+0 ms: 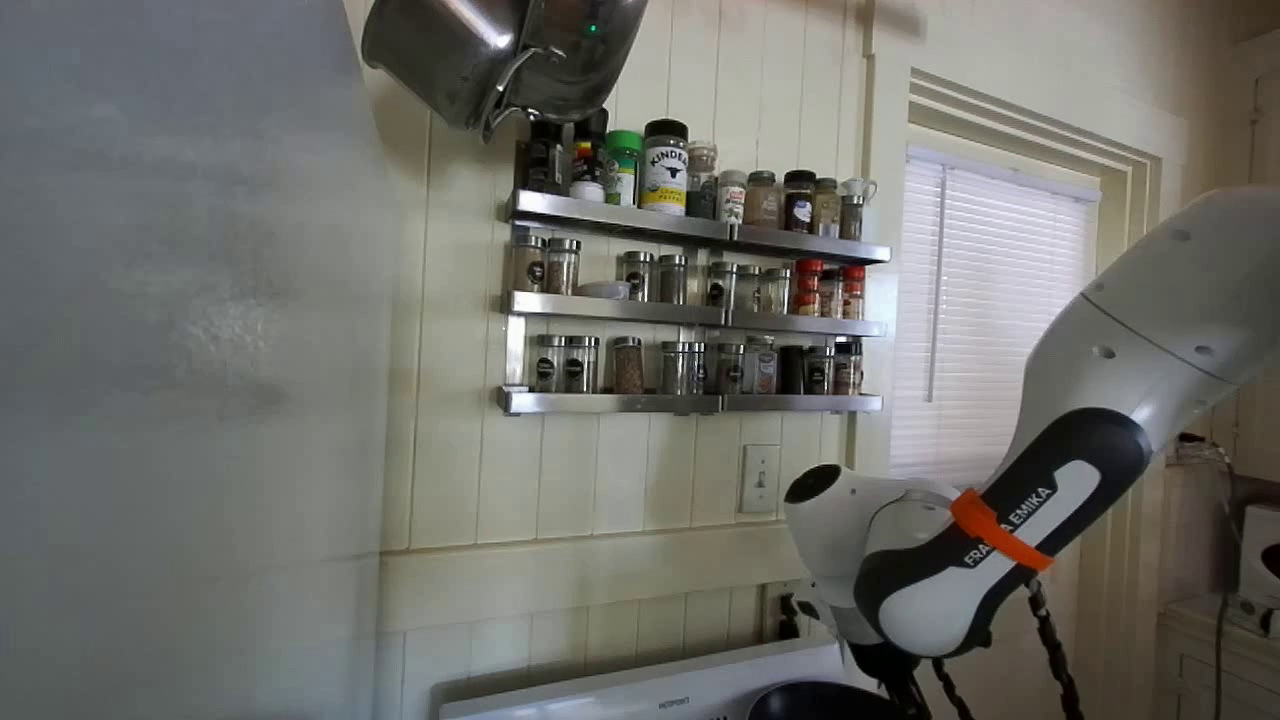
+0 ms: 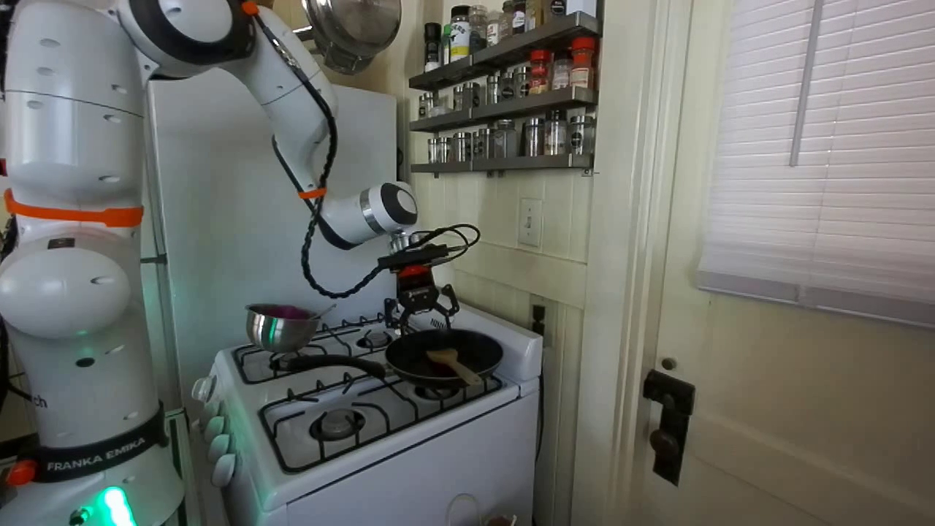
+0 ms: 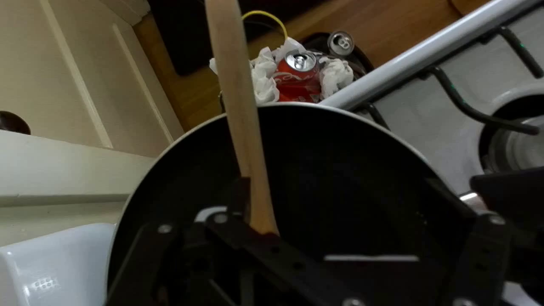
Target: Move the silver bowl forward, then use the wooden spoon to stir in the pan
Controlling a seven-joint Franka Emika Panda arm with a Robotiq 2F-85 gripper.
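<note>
The silver bowl (image 2: 276, 330), with something purple inside and a thin handle sticking out, stands on the burner near the knobs, beside the fridge; it is out of the wrist view. The black pan (image 2: 478, 349) sits on the wall-side grate; it fills the wrist view (image 3: 340, 144), and its rim shows low in an exterior view (image 1: 815, 700). The wooden spoon (image 2: 456, 365) lies in the pan, its handle over the rim. My gripper (image 2: 422, 321) points down at the pan's far edge, fingers wide apart. In the wrist view the spoon (image 3: 244, 127) passes close beside the left finger; contact is unclear.
The pan's handle (image 2: 336, 361) reaches across the stove (image 2: 409, 446) towards the bowl. The stove's back panel (image 2: 522, 361) and the wall stand close behind the pan. The fridge (image 2: 241, 219) rises beyond the bowl. A trash bin with a red can (image 3: 297, 83) stands below.
</note>
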